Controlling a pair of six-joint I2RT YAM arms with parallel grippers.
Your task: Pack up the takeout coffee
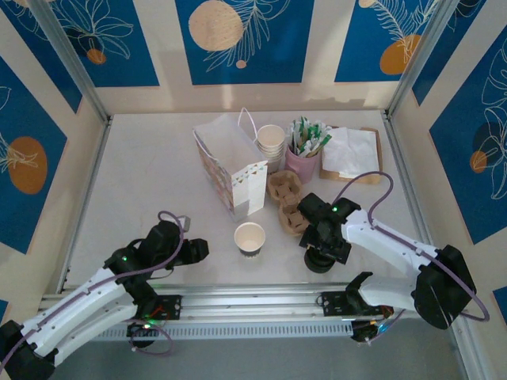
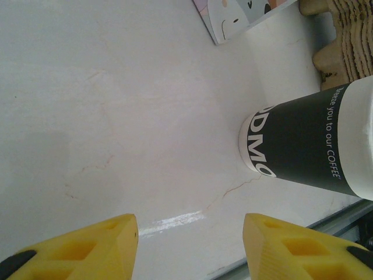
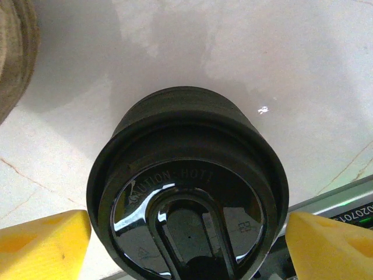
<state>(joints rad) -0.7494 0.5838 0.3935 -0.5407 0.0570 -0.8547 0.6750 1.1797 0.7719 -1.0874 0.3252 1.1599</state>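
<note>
The takeout coffee (image 3: 186, 192) stands upright on the counter (image 1: 150, 182), to the right of the lidless paper cup (image 1: 249, 237) and well apart from it (image 1: 318, 263). The right gripper (image 3: 186, 244) hangs directly over it, jaws wide apart, with one yellow tip on each side of the round black lid. Each tip sits just beside the rim, but I cannot tell whether either one touches it. What lies under the lid is dark and hard to make out. The left gripper (image 2: 186, 251), left of the lidless paper cup (image 2: 303, 146), has its jaws partly apart over bare counter. That cup stands ahead of them, off to their right, untouched.
</note>
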